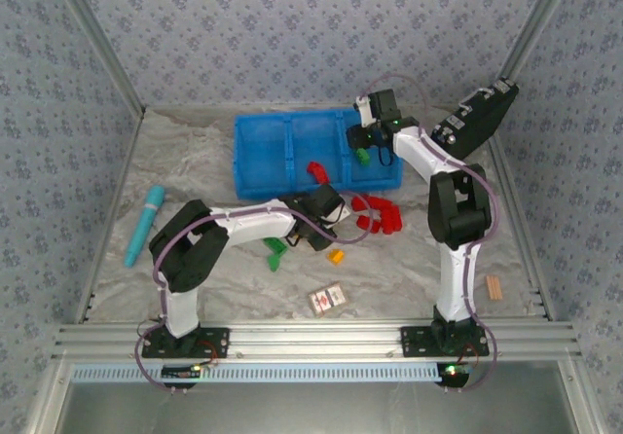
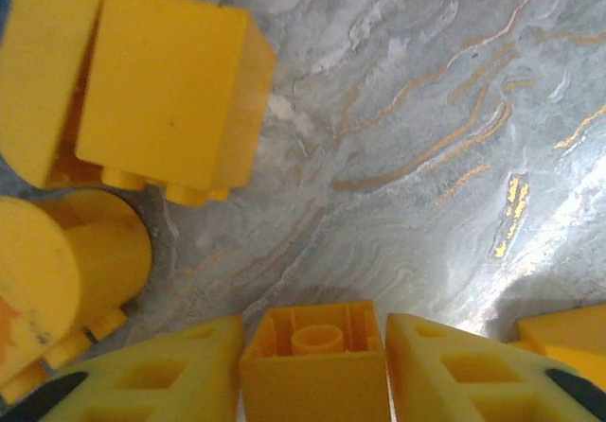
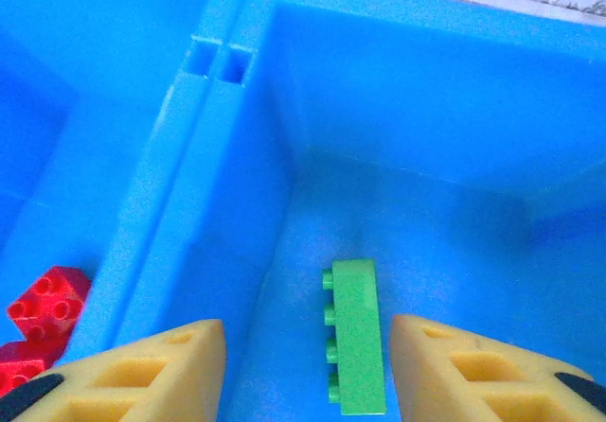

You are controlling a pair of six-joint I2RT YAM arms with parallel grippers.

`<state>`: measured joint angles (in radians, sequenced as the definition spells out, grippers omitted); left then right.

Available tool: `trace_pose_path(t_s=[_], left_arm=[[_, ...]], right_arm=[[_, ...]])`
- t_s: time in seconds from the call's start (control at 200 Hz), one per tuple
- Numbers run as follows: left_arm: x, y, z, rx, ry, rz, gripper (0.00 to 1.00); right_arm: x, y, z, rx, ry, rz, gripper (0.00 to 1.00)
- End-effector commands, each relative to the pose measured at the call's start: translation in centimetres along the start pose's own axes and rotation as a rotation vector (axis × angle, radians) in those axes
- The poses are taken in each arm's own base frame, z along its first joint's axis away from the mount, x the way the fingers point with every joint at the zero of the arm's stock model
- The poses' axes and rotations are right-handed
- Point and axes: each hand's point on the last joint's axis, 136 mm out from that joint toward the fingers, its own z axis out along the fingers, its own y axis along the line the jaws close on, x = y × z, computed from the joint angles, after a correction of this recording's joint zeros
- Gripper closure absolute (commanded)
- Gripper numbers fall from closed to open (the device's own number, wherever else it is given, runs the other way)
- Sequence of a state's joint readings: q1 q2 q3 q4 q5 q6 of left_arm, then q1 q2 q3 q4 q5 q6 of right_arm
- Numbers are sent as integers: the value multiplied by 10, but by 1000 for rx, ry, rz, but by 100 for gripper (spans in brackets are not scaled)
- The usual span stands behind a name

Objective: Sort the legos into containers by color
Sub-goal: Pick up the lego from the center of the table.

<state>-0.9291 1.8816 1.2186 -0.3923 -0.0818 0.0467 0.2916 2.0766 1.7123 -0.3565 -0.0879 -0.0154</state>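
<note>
My left gripper (image 2: pixel 312 346) is closing on a small yellow brick (image 2: pixel 314 365) whose hollow underside faces the camera, just above the marbled table. Larger yellow bricks (image 2: pixel 161 91) and a round yellow piece (image 2: pixel 66 280) lie to its left. In the top view that gripper (image 1: pixel 321 218) hangs low near mid-table. My right gripper (image 3: pixel 308 356) stands open over the right compartment of the blue bin (image 3: pixel 189 176). A green brick (image 3: pixel 358 337) lies below its fingers, apart from both. Red bricks (image 3: pixel 47 304) sit beyond the divider. From above, the right gripper (image 1: pixel 370 147) hovers over the bin (image 1: pixel 263 152).
A pile of red bricks (image 1: pixel 378 212) lies just in front of the bin. Green bricks (image 1: pixel 275 249) and an orange-yellow one (image 1: pixel 336 256) lie by the left arm. A teal cylinder (image 1: pixel 144 225), a red-and-white card box (image 1: pixel 328 299), a black device (image 1: pixel 474 118) and a small wooden block (image 1: pixel 494 287) are around.
</note>
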Motion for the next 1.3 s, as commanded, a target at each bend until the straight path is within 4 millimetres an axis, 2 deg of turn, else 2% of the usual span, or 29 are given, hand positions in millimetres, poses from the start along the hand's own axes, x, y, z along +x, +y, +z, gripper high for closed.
trace_pose_path(t_s=[0.0, 0.38, 0.625, 0.785, 0.9, 1.0, 1.08, 1.1, 1.115, 1.17, 1.295], left_arm=[[17, -4, 10, 34, 53, -20, 61], [29, -10, 16, 69, 91, -39, 73], [29, -11, 12, 79, 93, -48, 82], [22, -5, 3, 75, 66, -57, 84], [2, 6, -15, 67, -11, -70, 85], [-18, 21, -27, 54, -72, -83, 85], [-37, 31, -41, 41, -126, -87, 86], [-41, 33, -45, 39, -138, -88, 86], [-44, 35, -48, 39, -149, -89, 86], [-53, 41, -58, 38, -182, -93, 86], [-64, 59, -81, 39, -237, -125, 86]], right_arm=[[-23, 9, -19, -25, -59, 9, 50], [-31, 12, -33, -20, -81, -10, 50], [-40, 14, -64, -15, -151, -50, 50], [-15, 10, -79, 3, -138, -36, 49], [2, 5, -95, 24, -136, -24, 49], [26, 8, -102, 14, -122, -25, 49], [48, 15, -105, -12, -85, -30, 49], [48, 18, -109, -22, -90, -37, 49], [62, 20, -106, -30, -64, -40, 49], [78, 29, -109, -51, -46, -73, 49], [113, 48, -114, -74, -35, -199, 48]])
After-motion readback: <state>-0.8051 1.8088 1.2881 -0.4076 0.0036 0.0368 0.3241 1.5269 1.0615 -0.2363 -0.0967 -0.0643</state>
